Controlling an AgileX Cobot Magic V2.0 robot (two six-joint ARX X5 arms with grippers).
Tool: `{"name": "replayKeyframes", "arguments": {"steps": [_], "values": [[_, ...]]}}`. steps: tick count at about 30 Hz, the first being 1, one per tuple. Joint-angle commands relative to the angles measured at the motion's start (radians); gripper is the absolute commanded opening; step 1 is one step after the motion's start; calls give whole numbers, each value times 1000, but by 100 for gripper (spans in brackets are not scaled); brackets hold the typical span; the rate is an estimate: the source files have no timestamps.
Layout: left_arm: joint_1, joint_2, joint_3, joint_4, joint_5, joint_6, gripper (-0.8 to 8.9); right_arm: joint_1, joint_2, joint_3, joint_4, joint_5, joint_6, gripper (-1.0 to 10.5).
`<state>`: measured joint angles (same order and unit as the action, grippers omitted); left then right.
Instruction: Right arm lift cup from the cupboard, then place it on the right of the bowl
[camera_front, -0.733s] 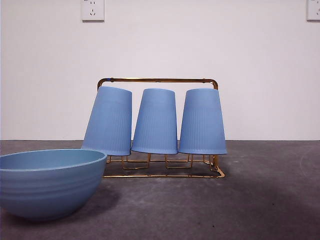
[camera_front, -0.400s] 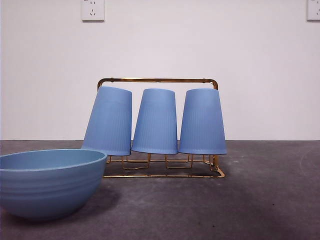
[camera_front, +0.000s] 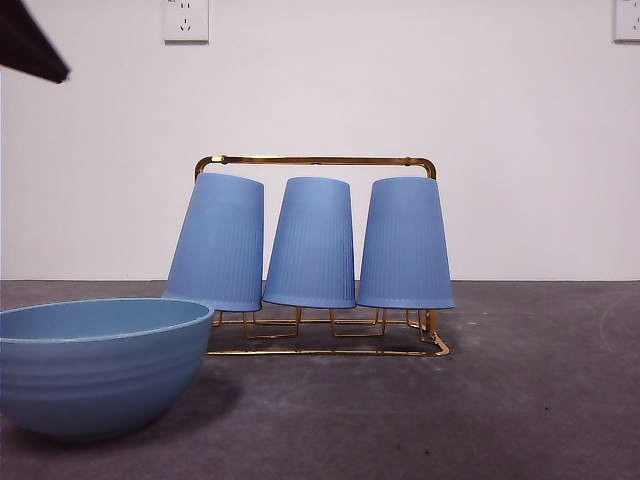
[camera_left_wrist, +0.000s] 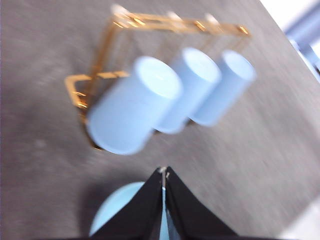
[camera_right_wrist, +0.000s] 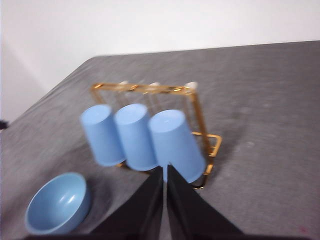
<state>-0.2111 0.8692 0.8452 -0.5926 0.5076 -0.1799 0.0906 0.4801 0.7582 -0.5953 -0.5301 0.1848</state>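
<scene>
Three ribbed light-blue cups hang upside down on the gold wire cupboard (camera_front: 315, 160): a tilted left cup (camera_front: 215, 240), a middle cup (camera_front: 310, 243) and a right cup (camera_front: 405, 243). The wide blue bowl (camera_front: 100, 365) sits in front of the cupboard, at the left. My right gripper (camera_right_wrist: 164, 170) is shut and empty, high above the table and short of the nearest cup (camera_right_wrist: 175, 140); the bowl (camera_right_wrist: 57, 202) lies off to one side. My left gripper (camera_left_wrist: 163, 172) is shut and empty, hovering over the bowl (camera_left_wrist: 117, 210) near the end cup (camera_left_wrist: 132, 112).
A black arm tip (camera_front: 30, 45) shows at the top left corner of the front view; it belongs to my left arm. Dark grey table (camera_front: 520, 400) stretches to the right of the bowl and cupboard. A white wall stands behind.
A black arm tip has entered the top left corner of the front view. The cups, cupboard and bowl have not moved.
</scene>
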Motion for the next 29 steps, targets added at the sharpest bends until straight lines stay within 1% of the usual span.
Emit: {"name": "replayKeyframes", "arguments": {"steps": [1, 6, 9, 17, 19, 21, 23, 25, 27, 29], "values": [[-27, 43, 60, -40, 61, 97, 9, 37, 47, 31, -13, -35, -62, 12], [-77, 66, 97, -63, 191, 210, 9, 107, 137, 54, -63, -104, -121, 12], [-93, 65, 97, -64, 223, 262, 9, 130, 174, 54, -70, -106, -140, 12], [-99, 65, 97, -65, 223, 267, 12, 137, 205, 54, -70, -105, -142, 13], [-99, 66, 97, -65, 223, 267, 41, 137, 204, 54, -70, -105, -142, 24], [-99, 66, 97, -65, 223, 266, 82, 137, 204, 54, -70, -100, -141, 85], [-99, 66, 97, -65, 223, 266, 144, 137, 205, 54, -68, -97, -141, 193], [-99, 66, 97, -65, 223, 266, 233, 137, 205, 54, -66, -98, -140, 330], [-99, 66, 97, -65, 223, 266, 350, 137, 205, 54, -65, -98, -139, 482], [-99, 66, 97, -65, 223, 263, 451, 137, 205, 54, -64, -98, -133, 561]]}}
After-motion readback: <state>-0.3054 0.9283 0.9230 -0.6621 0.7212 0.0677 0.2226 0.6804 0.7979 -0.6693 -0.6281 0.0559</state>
